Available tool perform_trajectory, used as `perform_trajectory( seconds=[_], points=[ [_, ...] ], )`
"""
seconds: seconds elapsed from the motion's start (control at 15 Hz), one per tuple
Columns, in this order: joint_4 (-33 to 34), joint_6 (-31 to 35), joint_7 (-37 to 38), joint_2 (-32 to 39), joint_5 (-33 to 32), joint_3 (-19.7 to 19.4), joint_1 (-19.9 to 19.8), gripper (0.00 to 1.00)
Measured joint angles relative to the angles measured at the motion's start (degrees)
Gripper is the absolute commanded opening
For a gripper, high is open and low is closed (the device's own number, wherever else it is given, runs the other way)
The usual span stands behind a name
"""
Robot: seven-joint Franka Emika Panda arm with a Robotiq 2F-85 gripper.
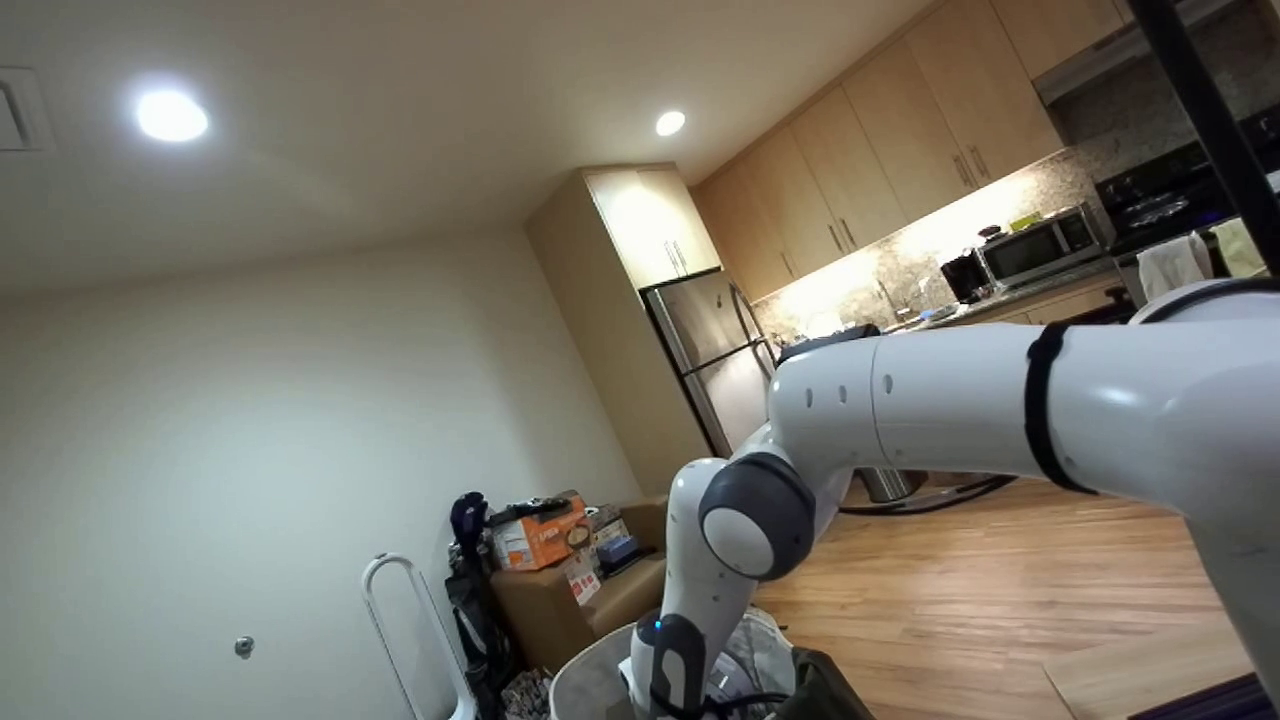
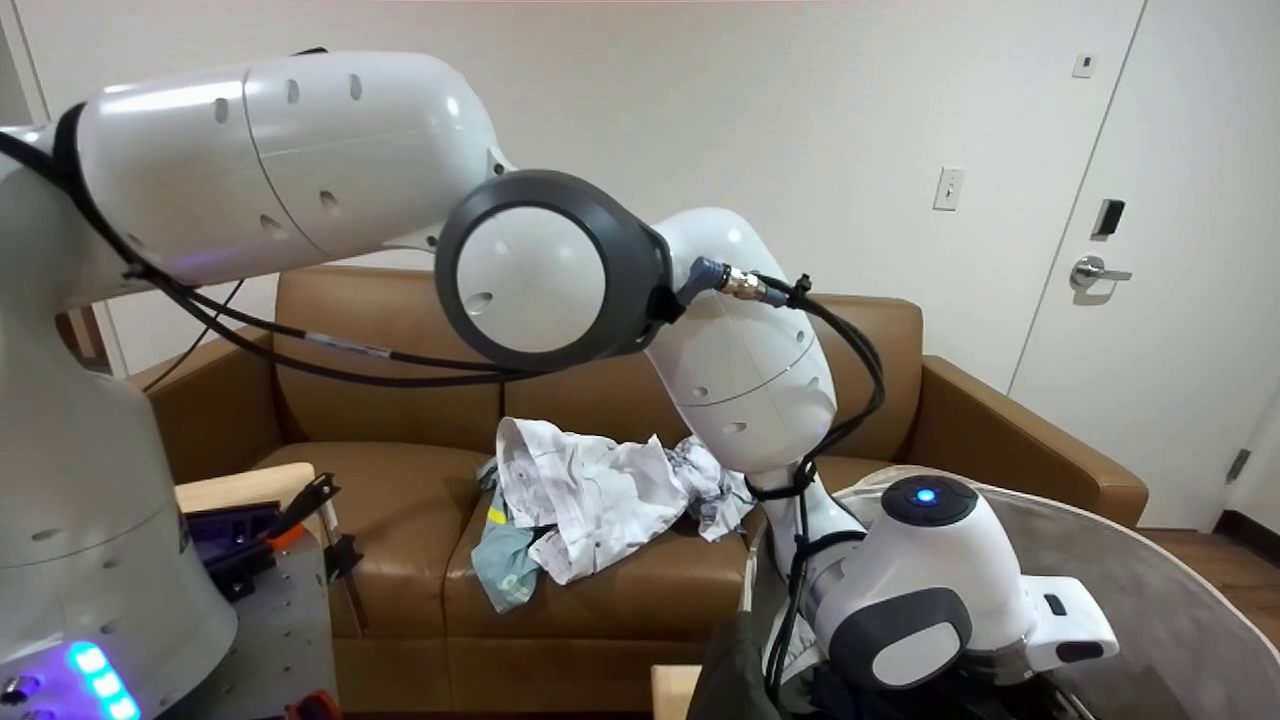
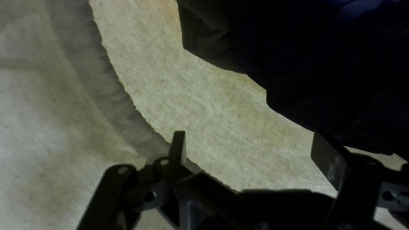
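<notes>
Dark cloth [image 3: 313,73] lies near the spread gripper [image 3: 249,140]

The Franka Panda arm [image 2: 540,280] arches over and down, its wrist [image 2: 940,565] above the jaws, which stand wide apart.

Two fingers [image 3: 178,147] show low in the wrist view, with dark clothes [image 3: 319,70] too dim to count at upper right. In an exterior view, one couch [image 2: 640,615] stands at centre, one basket [image 2: 1120,545] at lower right, one door [image 2: 1160,340] at right. In an exterior view are two ceiling lights [image 1: 170,116] along the top and one fridge [image 1: 705,312] near centre.
</notes>
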Motion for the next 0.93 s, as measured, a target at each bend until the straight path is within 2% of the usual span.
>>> perform_trajectory(
  seconds=[0.2, 0.6, 0.93],
  points=[
    [-0.06, 0.26, 0.01, -0.15, 0.02, -0.13, 0.14, 1.00],
    [-0.32, -20.01, 0.01, -2.56, -0.69, 2.04, -0.46, 1.00],
    [-0.03, -31.40, 0.01, -3.88, -0.69, 2.70, -0.72, 1.00]
  ],
)
